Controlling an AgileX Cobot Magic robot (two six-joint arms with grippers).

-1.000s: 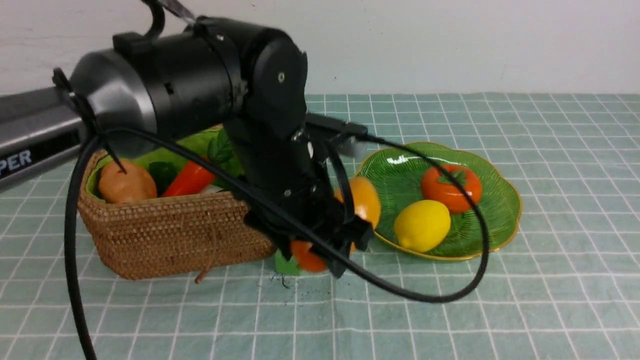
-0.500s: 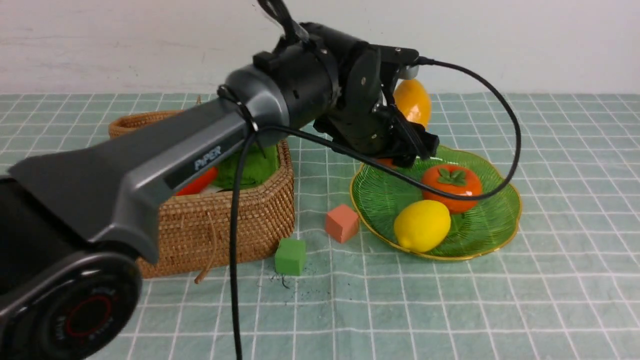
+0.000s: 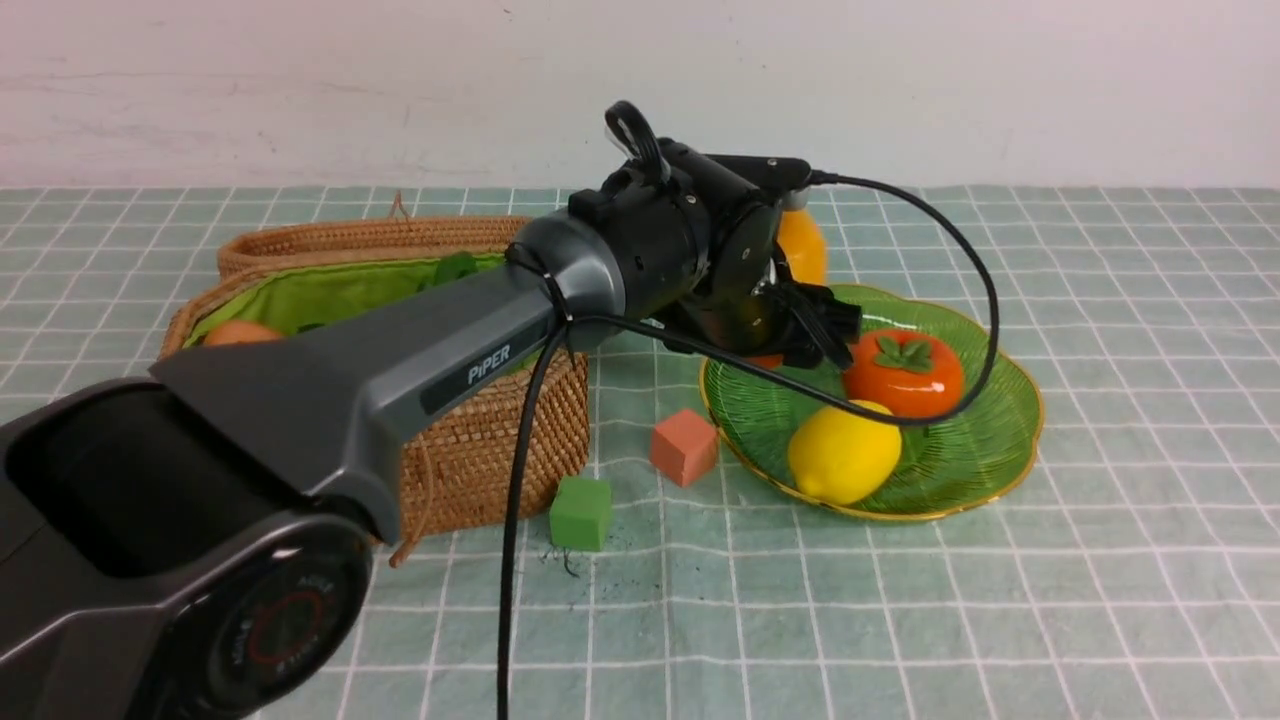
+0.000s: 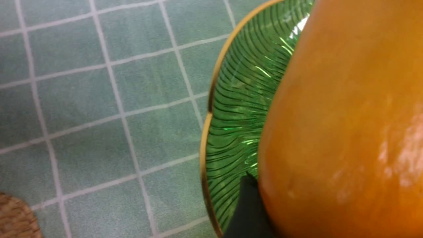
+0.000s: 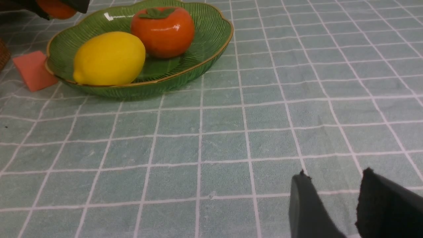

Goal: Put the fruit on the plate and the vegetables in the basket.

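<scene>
My left gripper [image 3: 795, 335] is shut on the orange-yellow mango [image 3: 803, 250], holding it upright over the far left part of the green plate [image 3: 965, 470]. In the left wrist view the mango [image 4: 347, 132] fills the right part of the frame with one dark finger [image 4: 246, 211] against it, above the plate [image 4: 238, 109]. The persimmon [image 3: 903, 372] and lemon [image 3: 845, 450] lie on the plate. The wicker basket [image 3: 480, 450] stands to the left; a tan potato [image 3: 235, 332] shows inside, the rest hidden by my arm. My right gripper [image 5: 333, 173] hangs open over bare cloth, away from the plate [image 5: 205, 33].
A pink cube [image 3: 685, 446] and a green cube [image 3: 581, 512] sit on the checked cloth between basket and plate. My left arm's cable [image 3: 985, 330] loops over the plate. The basket's lid [image 3: 370, 238] lies behind it.
My left arm has swung up and away from the basket's front to the plate's far side, carrying the mango, then lowered it toward the plate. The two cubes came into view.
</scene>
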